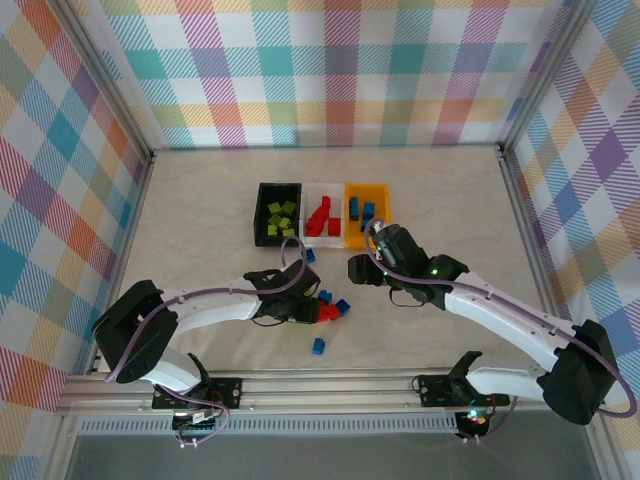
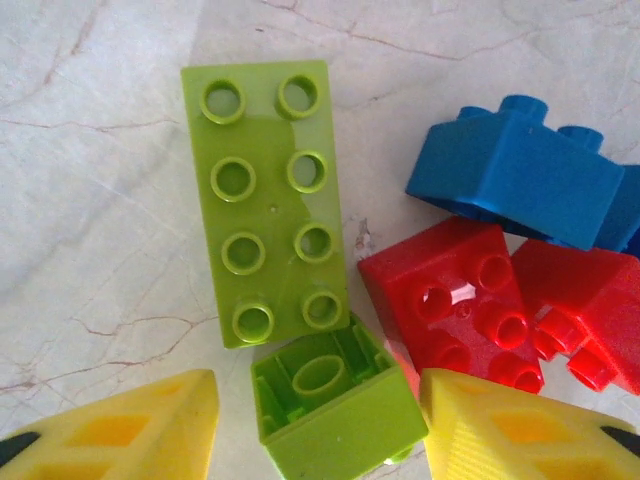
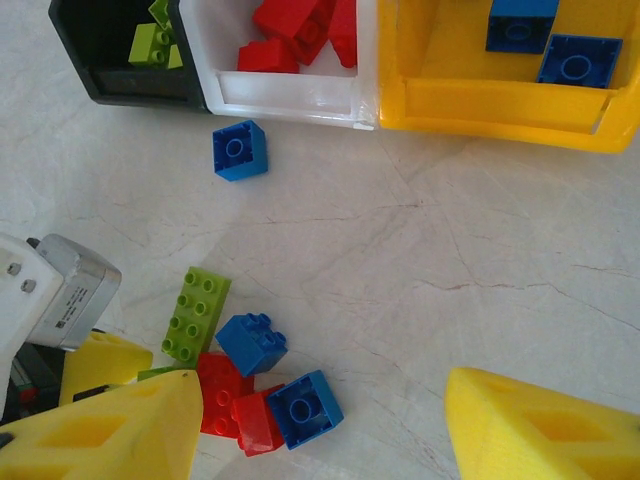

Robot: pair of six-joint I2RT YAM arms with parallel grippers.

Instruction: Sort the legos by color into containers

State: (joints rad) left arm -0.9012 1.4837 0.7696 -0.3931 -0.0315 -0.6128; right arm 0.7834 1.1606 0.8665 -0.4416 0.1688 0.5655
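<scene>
In the left wrist view, a small lime green lego (image 2: 335, 410) lies studs-down between the yellow fingers of my left gripper (image 2: 318, 385). The jaws are open: the right finger is at the brick, while the left finger (image 2: 130, 425) stands a little off it. A long green lego (image 2: 268, 195), red legos (image 2: 450, 300) and a blue lego (image 2: 520, 175) lie just beyond. My right gripper (image 3: 322, 390) hangs open above the table with nothing held, near the pile (image 3: 250, 345). The black container (image 1: 278, 212), white container (image 1: 322, 192) and orange-yellow container (image 1: 365, 190) stand side by side, holding green, red and blue legos.
One blue lego (image 3: 240, 150) lies alone just before the white bin (image 3: 290, 95). Another blue lego (image 1: 318, 346) sits nearer the front edge. Both arms meet close together near the pile (image 1: 330, 308). Bare marbled table lies to the right (image 3: 480, 280).
</scene>
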